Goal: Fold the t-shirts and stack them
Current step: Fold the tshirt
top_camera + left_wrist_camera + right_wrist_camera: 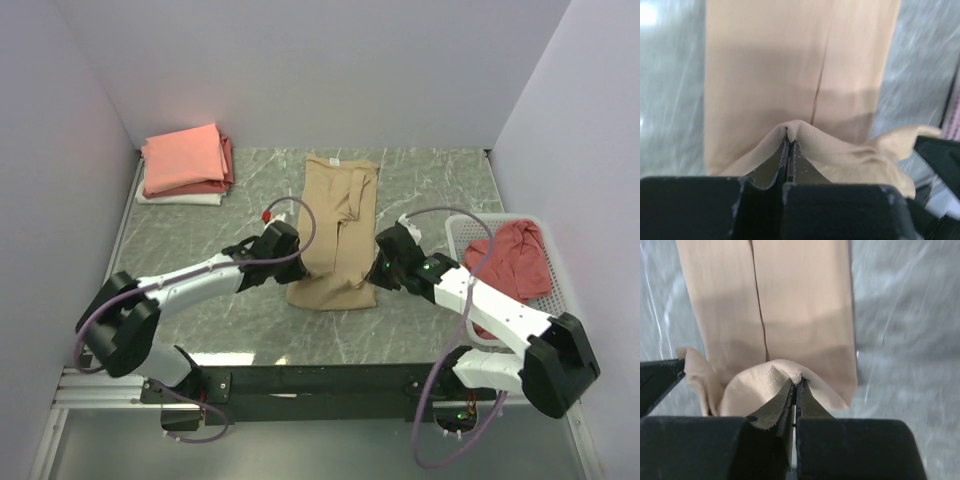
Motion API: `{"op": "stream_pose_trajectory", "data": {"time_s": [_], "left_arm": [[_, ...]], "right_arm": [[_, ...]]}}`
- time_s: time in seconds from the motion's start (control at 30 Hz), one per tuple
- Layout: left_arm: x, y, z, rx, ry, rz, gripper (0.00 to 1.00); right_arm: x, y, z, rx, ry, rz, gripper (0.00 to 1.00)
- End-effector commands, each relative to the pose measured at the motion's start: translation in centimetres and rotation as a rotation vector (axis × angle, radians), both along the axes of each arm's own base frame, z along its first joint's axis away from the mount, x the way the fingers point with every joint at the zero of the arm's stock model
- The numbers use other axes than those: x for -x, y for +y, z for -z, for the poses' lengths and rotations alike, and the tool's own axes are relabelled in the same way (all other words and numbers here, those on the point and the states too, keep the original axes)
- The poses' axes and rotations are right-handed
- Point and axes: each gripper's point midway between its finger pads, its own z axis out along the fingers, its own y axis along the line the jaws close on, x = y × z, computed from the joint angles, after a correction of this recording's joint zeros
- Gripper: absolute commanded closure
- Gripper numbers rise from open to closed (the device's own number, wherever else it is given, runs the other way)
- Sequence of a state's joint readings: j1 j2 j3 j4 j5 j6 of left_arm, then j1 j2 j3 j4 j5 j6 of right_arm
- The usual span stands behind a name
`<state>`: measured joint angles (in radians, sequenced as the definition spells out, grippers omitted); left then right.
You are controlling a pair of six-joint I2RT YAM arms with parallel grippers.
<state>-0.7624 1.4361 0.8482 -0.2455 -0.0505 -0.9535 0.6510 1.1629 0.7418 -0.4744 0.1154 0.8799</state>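
Note:
A tan t-shirt [338, 228] lies folded into a long narrow strip in the middle of the table, neck label at the far end. My left gripper [296, 250] is shut on its near left hem, which shows pinched in the left wrist view [790, 131]. My right gripper [378, 258] is shut on the near right hem, which shows pinched in the right wrist view [799, 376]. Both hold the near edge a little above the table. A stack of folded salmon-pink, red and white t-shirts [186, 163] sits at the back left. A dusty red t-shirt [518, 258] lies crumpled in the basket.
A white slatted plastic basket [462, 232] stands at the right edge of the marbled grey table [440, 180]. White walls close the table on the left, back and right.

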Motion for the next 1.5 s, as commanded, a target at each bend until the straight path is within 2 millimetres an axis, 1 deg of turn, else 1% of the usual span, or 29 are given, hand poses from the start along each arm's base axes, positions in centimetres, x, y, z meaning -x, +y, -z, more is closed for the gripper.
{"op": "stream_pose_trajectory", "data": {"time_s": [0.0,0.03,0.07,0.1,0.13,0.17,0.2,0.23,0.27,0.3,0.33,0.37,0.4,0.43,0.47,0.57,0.63,0.73,0.9,1.03,1.13,1.23,1.3,1.33,1.37,1.4,1.43,1.47], "left_arm": [[-5.5,-1.8,-3.6,0.055,-0.138,-0.044,0.99],[-6.6,-1.6,-2.7,0.039,-0.126,-0.056,1.0],[-7.8,-1.8,-3.4,0.041,-0.138,-0.071,0.99],[-8.5,-1.7,-3.2,0.032,-0.136,-0.085,1.0],[-9.9,-1.5,-3.0,0.023,-0.134,-0.109,1.0],[-10.6,-1.5,-3.0,0.026,-0.137,-0.12,0.99],[-11.2,-1.5,-3.0,0.027,-0.136,-0.128,1.0],[-12.4,-1.2,-2.7,0.02,-0.133,-0.146,1.0],[-12.9,-1.2,-2.5,0.017,-0.129,-0.148,1.0],[-13.4,-1.1,-2.2,0.011,-0.123,-0.151,1.0],[-14.0,-0.8,-1.3,0.0,-0.108,-0.158,1.0],[-14.6,-1.1,-1.7,0.011,-0.112,-0.153,0.99],[-15.0,-1.0,-1.5,0.012,-0.109,-0.156,1.0],[-15.7,-0.7,-1.1,0.01,-0.104,-0.162,0.99],[-15.9,-0.7,-0.9,0.012,-0.098,-0.161,0.99],[-16.9,-0.3,-0.9,0.021,-0.1,-0.172,0.99],[-17.2,-0.2,-1.0,0.02,-0.104,-0.174,1.0],[-17.8,-0.1,-1.2,0.022,-0.108,-0.167,1.0],[-18.5,0.0,-1.2,0.021,-0.103,-0.167,0.99],[-18.8,0.6,-1.0,0.019,-0.1,-0.185,0.99],[-19.1,0.8,-1.0,0.025,-0.102,-0.188,0.99],[-19.3,0.9,-0.4,0.02,-0.09,-0.185,1.0],[-19.7,0.9,0.1,0.027,-0.088,-0.176,0.99],[-19.8,0.9,0.2,0.031,-0.087,-0.174,0.98],[-19.9,0.9,0.3,0.034,-0.089,-0.171,0.92],[-20.0,1.0,0.3,0.042,-0.093,-0.173,0.89],[-20.3,1.0,0.0,0.056,-0.111,-0.17,0.86],[-20.4,1.1,-0.2,0.066,-0.12,-0.167,0.82]], "right_arm": [[-5.7,-0.4,-3.0,-0.004,-0.142,0.062,1.0],[-6.4,-0.5,-3.0,0.0,-0.146,0.065,1.0],[-7.3,-0.4,-3.0,0.002,-0.144,0.068,1.0],[-8.3,-0.9,-3.2,-0.001,-0.151,0.089,1.0],[-9.1,-0.6,-3.0,-0.007,-0.137,0.082,1.0],[-9.7,-0.7,-3.0,-0.009,-0.129,0.086,1.0],[-10.6,-1.3,-3.0,-0.01,-0.134,0.102,1.0],[-11.4,-1.3,-2.8,-0.012,-0.127,0.106,1.0],[-12.1,-1.5,-2.8,-0.018,-0.13,0.113,1.0],[-12.7,-1.7,-2.6,-0.02,-0.125,0.118,1.0],[-13.7,-2.2,-2.9,-0.027,-0.13,0.132,1.0],[-14.1,-1.9,-1.9,-0.034,-0.105,0.122,1.0],[-14.5,-2.0,-1.6,-0.037,-0.096,0.122,1.0],[-15.2,-2.2,-0.9,-0.036,-0.078,0.129,1.0],[-15.5,-1.9,-0.6,-0.05,-0.07,0.116,1.0],[-16.6,-1.9,0.4,-0.055,-0.053,0.118,1.0],[-16.8,-1.9,1.0,-0.059,-0.038,0.118,1.0],[-17.3,-2.1,1.4,-0.068,-0.028,0.126,1.0],[-17.8,-2.7,1.1,-0.077,-0.038,0.137,1.0],[-18.5,-3.1,0.7,-0.082,-0.048,0.142,1.0],[-18.8,-3.4,0.9,-0.083,-0.038,0.145,1.0],[-18.9,-3.5,1.5,-0.085,-0.028,0.145,1.0],[-19.3,-3.3,1.3,-0.086,-0.031,0.131,1.0],[-19.4,-3.4,1.8,-0.081,-0.019,0.128,1.0],[-19.5,-3.4,1.9,-0.085,-0.018,0.123,1.0],[-19.6,-3.3,2.0,-0.086,-0.015,0.108,1.0],[-19.9,-3.3,1.9,-0.088,-0.019,0.104,0.96],[-20.0,-3.5,1.8,-0.088,-0.022,0.105,0.9]]}}
